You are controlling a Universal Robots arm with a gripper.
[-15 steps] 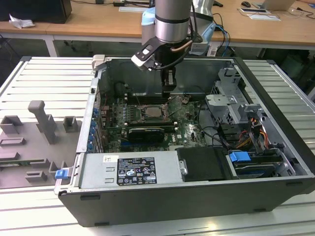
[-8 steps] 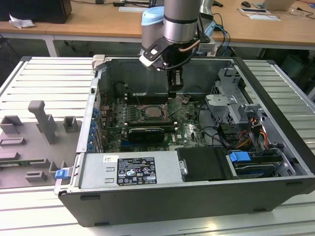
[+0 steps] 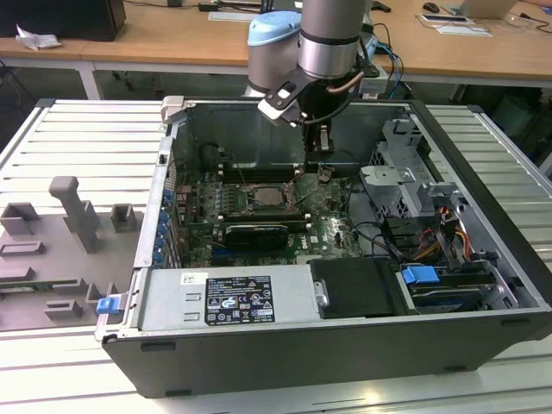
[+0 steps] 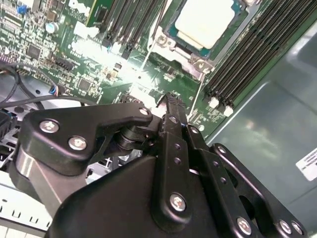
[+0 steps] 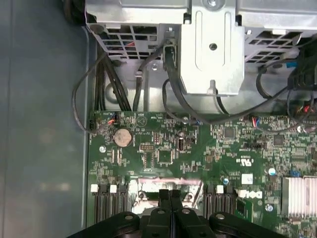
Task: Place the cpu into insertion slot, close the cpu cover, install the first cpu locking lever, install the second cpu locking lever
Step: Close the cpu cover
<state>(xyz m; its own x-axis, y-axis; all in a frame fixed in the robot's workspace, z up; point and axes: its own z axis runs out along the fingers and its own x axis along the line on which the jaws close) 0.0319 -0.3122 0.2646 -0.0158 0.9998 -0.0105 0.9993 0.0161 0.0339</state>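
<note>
The cpu [image 4: 204, 20], a pale silver square chip, lies in the insertion slot [image 3: 272, 195] on the green motherboard inside the open computer case. The cpu cover [image 4: 199, 63], a thin metal frame, lies flat around the chip, its window showing the chip's top. A thin metal lever rod [image 4: 148, 58] runs beside the socket. My gripper [image 3: 325, 169] hangs just above the board, to the exterior view's right of the socket. Both wrist views show its black fingers [image 4: 171, 99] pressed together, with nothing visible between them [image 5: 171, 196].
Black memory slots [image 4: 247, 54] flank the socket on both sides. A black expansion card [image 3: 254, 233] lies in front of it. The metal drive cage [image 5: 213, 49] and cable bundles [image 3: 431, 233] sit at the exterior view's right. The power supply [image 3: 228, 297] is at the front.
</note>
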